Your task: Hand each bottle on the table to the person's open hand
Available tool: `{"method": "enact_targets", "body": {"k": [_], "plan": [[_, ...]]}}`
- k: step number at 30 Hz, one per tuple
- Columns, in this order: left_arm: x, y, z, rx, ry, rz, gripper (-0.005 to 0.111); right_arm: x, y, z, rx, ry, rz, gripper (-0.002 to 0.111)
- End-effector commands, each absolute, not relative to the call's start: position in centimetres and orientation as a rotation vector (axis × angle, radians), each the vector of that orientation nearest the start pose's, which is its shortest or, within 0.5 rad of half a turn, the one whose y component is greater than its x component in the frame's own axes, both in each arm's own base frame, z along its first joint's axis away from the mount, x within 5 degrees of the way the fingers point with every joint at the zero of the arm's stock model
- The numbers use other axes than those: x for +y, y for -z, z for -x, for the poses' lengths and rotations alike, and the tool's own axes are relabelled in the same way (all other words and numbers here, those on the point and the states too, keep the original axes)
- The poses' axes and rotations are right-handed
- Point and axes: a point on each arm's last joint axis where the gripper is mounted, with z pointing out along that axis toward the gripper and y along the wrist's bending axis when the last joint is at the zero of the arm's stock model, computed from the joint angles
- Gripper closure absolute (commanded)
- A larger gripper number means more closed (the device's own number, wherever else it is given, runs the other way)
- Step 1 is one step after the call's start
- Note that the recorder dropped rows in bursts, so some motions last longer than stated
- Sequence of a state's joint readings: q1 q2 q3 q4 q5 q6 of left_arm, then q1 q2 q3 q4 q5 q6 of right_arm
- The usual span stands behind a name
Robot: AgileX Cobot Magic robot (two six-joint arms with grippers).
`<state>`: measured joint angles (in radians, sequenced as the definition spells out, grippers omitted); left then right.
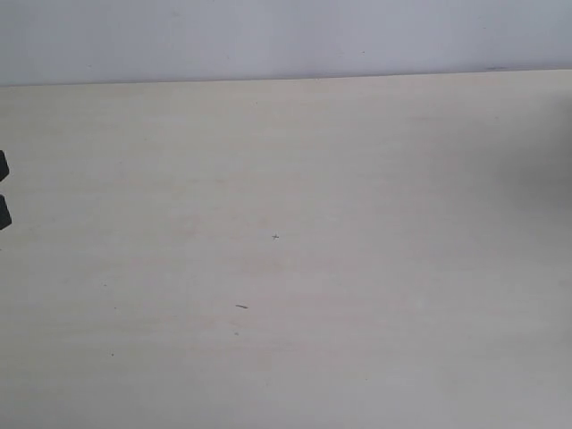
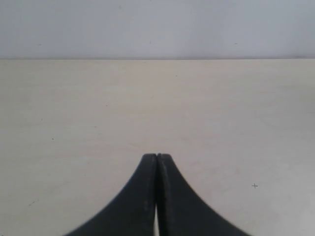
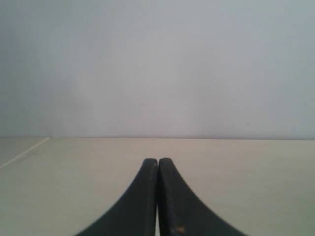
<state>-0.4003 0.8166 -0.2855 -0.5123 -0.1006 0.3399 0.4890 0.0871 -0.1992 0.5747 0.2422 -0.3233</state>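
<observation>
Cream, faintly wood-grained laminate fills nearly everything I see. It is one worktop [image 1: 375,268], wide and flat, running back to one pale grey wall [image 1: 286,36] that meets it along a straight far edge. No bottle shows in any of my three views, so I cannot tell where the bottles are.

My left fingers [image 2: 153,160] are two black curved blades, pressed together at the tips, with a thin gap showing lower down in the picture. Their tips touch and there is nothing between them. They point across the worktop toward the wall. One tiny cross mark [image 2: 254,186] sits on the surface off to one side of them.

My right fingers [image 3: 153,164] are again two black blades, likewise pressed tip to tip and pinching nothing. One small orange fleck [image 3: 180,229] sits low on one blade. In this wrist view the wall takes up more than half the picture, and one thin pale line [image 3: 24,150] slants across the worktop well away from the fingers.

In the exterior view, two small black pieces poke in at the left edge, an upper piece [image 1: 3,165] and a lower piece [image 1: 4,212], one above the other with a narrow gap between them. Too little of them shows to say what they are. The surface carries one faint cross-shaped speck [image 1: 275,237] near the middle. One short dark dash [image 1: 241,307] lies nearer the camera and slightly to the left of the speck.
</observation>
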Motion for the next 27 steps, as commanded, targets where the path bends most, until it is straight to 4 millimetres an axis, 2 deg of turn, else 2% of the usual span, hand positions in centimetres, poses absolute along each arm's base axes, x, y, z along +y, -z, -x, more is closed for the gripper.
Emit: {"method": "enact_targets", "body": {"k": [1,27], "plan": [[-5.61,-23.38,-14.43,1.941,0.338,-0.183,0.107,3.56,-25.56,-4.17,1.586,-0.668,0.307,0.108],[-5.65,-23.28,-14.38,1.956,0.355,-0.170,0.107,3.56,-25.56,-4.17,1.586,-0.668,0.307,0.108]]}}
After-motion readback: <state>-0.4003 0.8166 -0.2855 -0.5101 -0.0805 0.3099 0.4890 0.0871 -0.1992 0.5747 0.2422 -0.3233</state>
